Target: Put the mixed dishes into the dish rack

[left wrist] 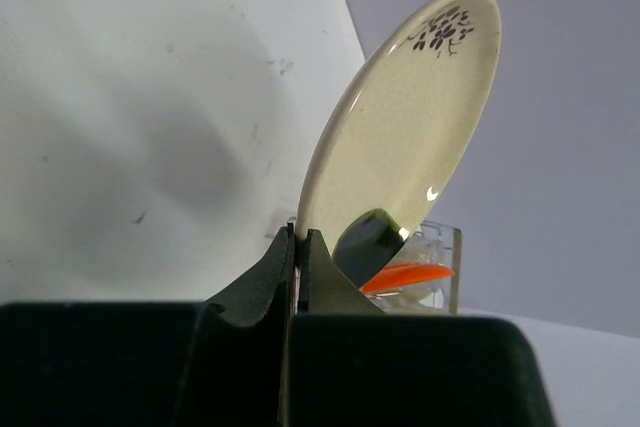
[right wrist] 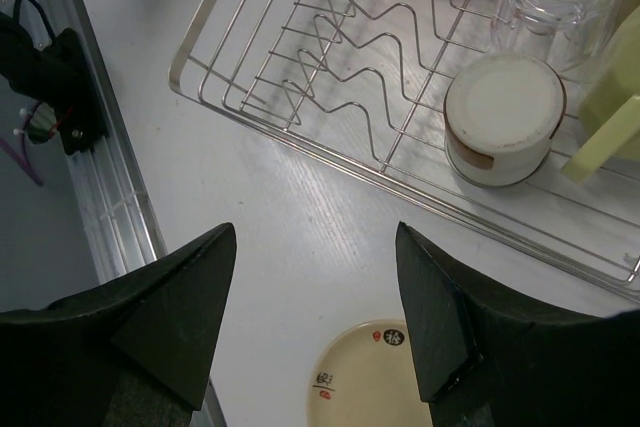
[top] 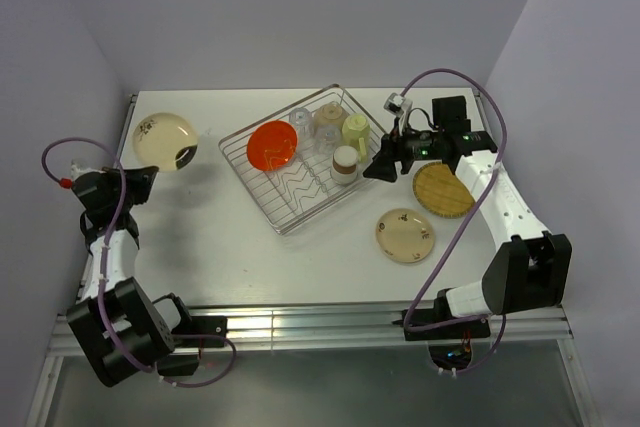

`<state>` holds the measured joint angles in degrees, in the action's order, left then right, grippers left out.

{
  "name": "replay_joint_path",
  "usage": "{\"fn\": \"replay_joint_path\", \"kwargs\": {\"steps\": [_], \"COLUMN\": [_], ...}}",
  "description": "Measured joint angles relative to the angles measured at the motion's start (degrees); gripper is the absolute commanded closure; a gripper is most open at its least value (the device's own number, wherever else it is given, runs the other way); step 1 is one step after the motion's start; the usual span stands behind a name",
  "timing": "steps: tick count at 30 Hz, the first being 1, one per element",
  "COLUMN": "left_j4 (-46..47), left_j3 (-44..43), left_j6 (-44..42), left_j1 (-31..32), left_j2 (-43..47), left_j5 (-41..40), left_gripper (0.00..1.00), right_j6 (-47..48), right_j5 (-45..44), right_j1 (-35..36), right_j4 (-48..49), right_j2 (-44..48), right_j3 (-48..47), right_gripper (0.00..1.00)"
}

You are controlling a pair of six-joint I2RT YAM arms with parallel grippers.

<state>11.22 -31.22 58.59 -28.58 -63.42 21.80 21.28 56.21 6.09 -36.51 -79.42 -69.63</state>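
Fig.: L. gripper [left wrist: 298, 237] was clamped shut on the rim of the cream speckled round plate [left wrist: 400, 127], held nearly flat, over the far-left part of the white table [top: 230, 247]. To its right, well apart, lay the square silver wire dish rack [top: 300, 192] (orange plate [top: 271, 145] stood inside). R. gripper [right wrist: 315, 235] hung wide open, empty, beside the rack's right edge.

No readable text; cream plate [right wrist: 372, 372] bears small illegible marks
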Motion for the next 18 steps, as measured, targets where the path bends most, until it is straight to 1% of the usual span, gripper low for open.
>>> {"fn": "replay_joint_path", "kwargs": {"steps": [6,10,12,14,16,18], "left_j4": [-0.4,-1.5,-1.7,-1.9,-2.1,-2.1], "left_j3": [-0.5,-3.7,-5.7,-7.3,-8.5,-9.2], "left_j6": [2.6,3.6,3.8,4.0,4.1,4.3], "left_j1": [0.2,2.8,6.2,11.1,15.8,20.5], "left_j2": [3.8,4.9,4.9,5.0,5.1,5.1], "left_j5": [5.9,9.4,10.1,10.2,10.0,9.3], "left_gripper": [1.0,1.0,1.0,1.0,1.0,1.0], "right_j6": [-0.4,-4.1,-9.0,-15.0,-21.1,-27.1], "right_j5": [-0.3,-0.6,-0.9,-1.9,-4.5,-8.8], "right_j1": [3.7,6.5,7.6,8.3,9.1,10.5], "right_j4": [-0.9,-0.3,1.8,4.2,7.2,10.1], "right_j2": [-0.1,-1.8,-3.2,-5.1,-6.7,-7.6], "right_j3": [-0.9,-5.6,-8.4,-11.9,-14.6,-16.7], "right_gripper": [0.29,0.29,0.29,0.27,0.23,0.2]}}
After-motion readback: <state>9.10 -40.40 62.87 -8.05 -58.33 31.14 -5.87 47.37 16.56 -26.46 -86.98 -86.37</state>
